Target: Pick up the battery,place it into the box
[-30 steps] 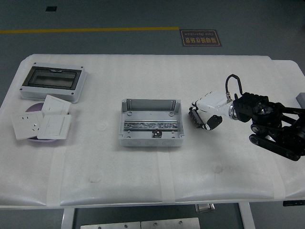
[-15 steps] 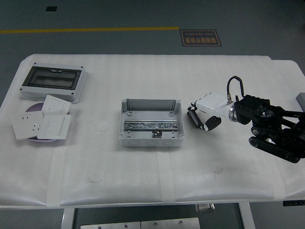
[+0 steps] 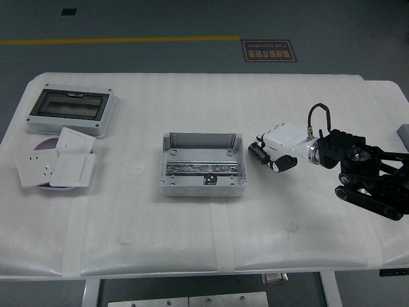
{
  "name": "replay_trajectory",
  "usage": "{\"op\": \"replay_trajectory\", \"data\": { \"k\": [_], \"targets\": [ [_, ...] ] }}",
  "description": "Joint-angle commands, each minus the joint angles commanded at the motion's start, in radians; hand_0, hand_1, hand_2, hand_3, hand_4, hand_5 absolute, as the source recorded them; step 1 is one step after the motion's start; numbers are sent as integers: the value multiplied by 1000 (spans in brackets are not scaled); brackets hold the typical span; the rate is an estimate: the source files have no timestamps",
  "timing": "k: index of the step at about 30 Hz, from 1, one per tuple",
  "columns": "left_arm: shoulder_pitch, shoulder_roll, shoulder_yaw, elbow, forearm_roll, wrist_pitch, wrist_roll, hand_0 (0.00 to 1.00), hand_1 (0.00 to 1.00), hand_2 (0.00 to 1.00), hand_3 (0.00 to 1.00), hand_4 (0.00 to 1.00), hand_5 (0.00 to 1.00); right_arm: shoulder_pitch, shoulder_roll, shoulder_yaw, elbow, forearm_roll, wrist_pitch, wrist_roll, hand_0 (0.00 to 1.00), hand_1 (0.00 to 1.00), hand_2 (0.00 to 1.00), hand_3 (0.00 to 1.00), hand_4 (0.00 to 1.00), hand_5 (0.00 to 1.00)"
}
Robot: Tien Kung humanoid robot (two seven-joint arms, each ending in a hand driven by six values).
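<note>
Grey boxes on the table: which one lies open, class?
The middle box, with no lid and a metal rail inside. The far-left box has a dark window cover.

You can make out one sign only: a dark floor sign with pale characters, lying beyond the table's far edge, too small and blurred to read.

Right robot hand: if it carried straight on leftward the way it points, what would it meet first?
Probably the right wall of the open grey box, just left of the right robot hand; its height above the table is unclear.
</note>
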Motion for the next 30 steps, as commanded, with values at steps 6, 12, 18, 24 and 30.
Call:
{"op": "replay_trajectory", "data": {
  "k": [6,12,18,24,30],
  "targets": [
    [1,0,-3,0,4,0,1,679,679,579,636,618,307,1,-4,-2,-1,1,-6,0,748,643,641,670,289,162],
    [3,-1,-8,0,10,-2,3,679,679,582,642,626,310,4,-14,-7,-2,7,-14,1,740,639,641,671,297,167],
    [4,0,-13,0,16,-4,5,680,679,582,645,632,316,14,-25,-13,-3,4,6,-1,745,640,640,671,305,169],
    [6,-1,-12,0,14,-5,6,680,679,584,646,639,319,22,-33,-9,-4,-20,43,-16,747,647,657,697,468,203],
    [10,-1,-9,0,11,-6,7,680,679,585,648,643,325,36,-49,-2,-6,-50,79,-31,788,715,793,916,686,245]
  ]
}}
